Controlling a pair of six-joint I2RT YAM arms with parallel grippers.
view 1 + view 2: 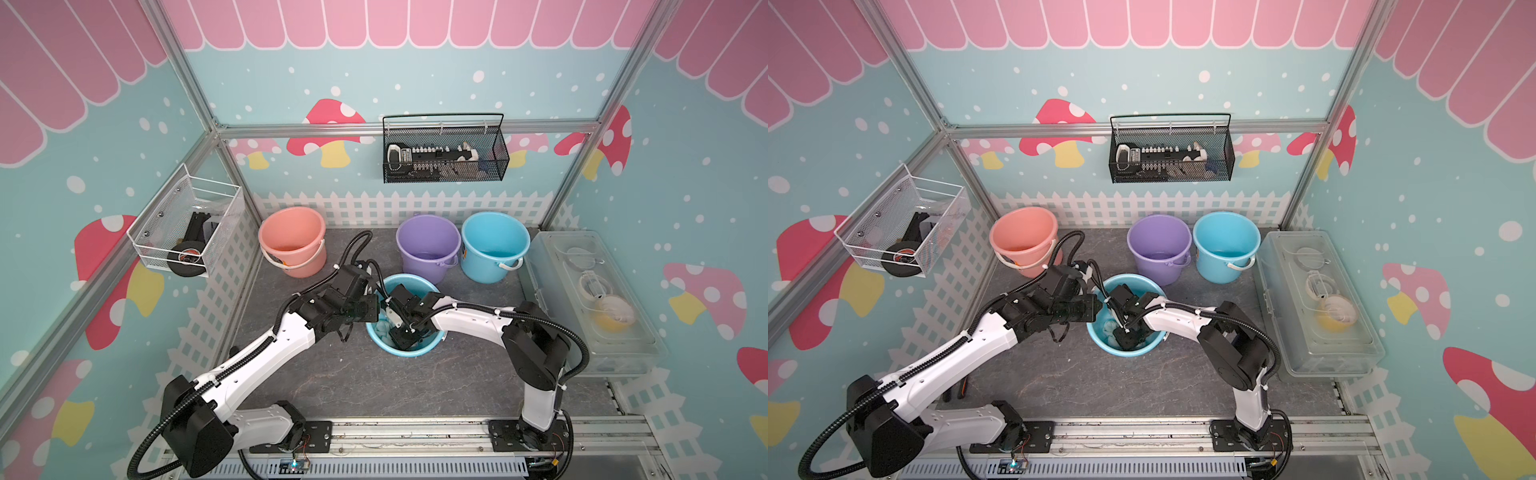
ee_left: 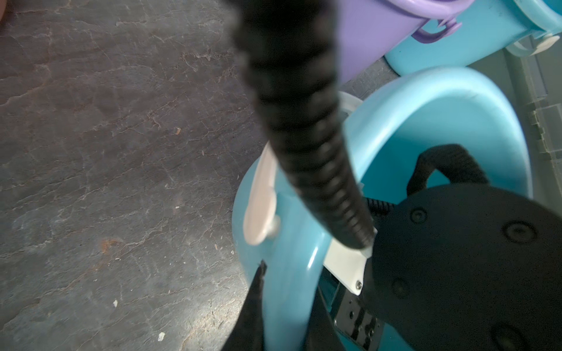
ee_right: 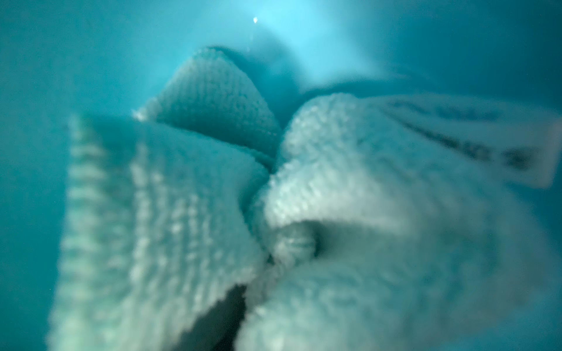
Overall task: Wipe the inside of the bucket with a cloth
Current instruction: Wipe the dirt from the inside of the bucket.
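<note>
both arms at the light blue bucket (image 1: 415,353)
left gripper (image 2: 286,304) clamps its rim at 9 o'clock; right gripper (image 1: 405,338) reaches down inside, jaws closed on the mint-green cloth (image 3: 334,197), bunched on the floor toward 8 o'clock.

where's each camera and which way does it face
Both top views: high up front, looking down; left arm and right arm meet at the front blue bucket.
Left wrist: beside that bucket, facing its rim; left gripper clamps it, right arm shows.
Right wrist: inside the bucket, facing the cloth; no robot part clear.
Shared: top and left wrist show the purple bucket.
</note>
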